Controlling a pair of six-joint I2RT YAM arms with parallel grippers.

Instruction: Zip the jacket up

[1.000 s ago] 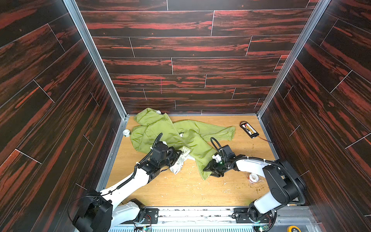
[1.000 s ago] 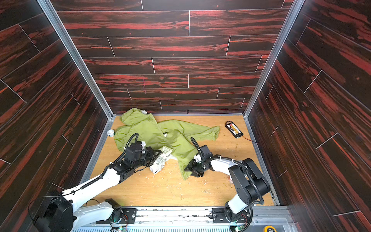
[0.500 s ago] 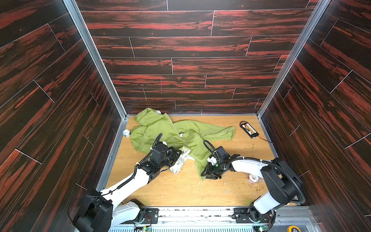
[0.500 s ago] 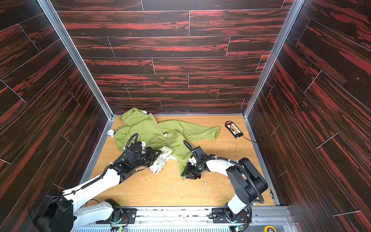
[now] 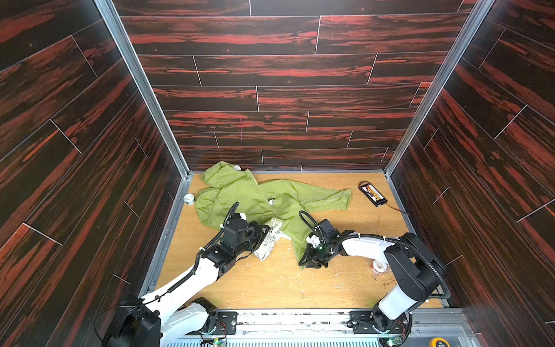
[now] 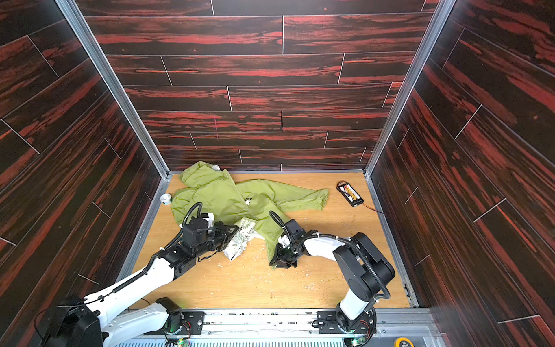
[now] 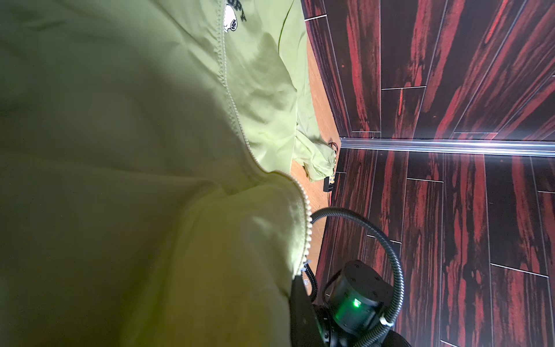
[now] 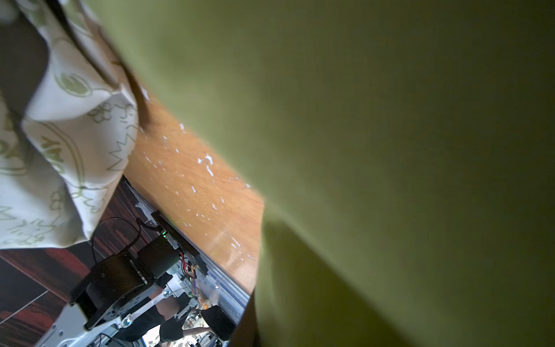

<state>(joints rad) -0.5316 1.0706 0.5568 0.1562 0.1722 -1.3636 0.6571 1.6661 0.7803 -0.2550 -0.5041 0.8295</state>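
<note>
The left arm (image 5: 192, 276) stretches toward two o'clock, the left end effector (image 5: 266, 237) clamped on the jacket (image 5: 240, 195). The right forearm (image 5: 363, 248) runs toward nine o'clock, wrist pitched down, the right end effector (image 5: 310, 264) low, its opening hidden.

The jacket (image 5: 237, 195) lies on the table (image 5: 270, 288), toward the back left. My left gripper (image 5: 266, 236) sits at its near edge, my right gripper (image 5: 310, 263) further right.

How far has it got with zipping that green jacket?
Nothing looks zipped yet: the jacket lies with its lower front open, white lining showing. In hand: the left tool pinches the lining side, and the right tool is at the other hem corner. Left: join the zipper ends and pull up.
</note>
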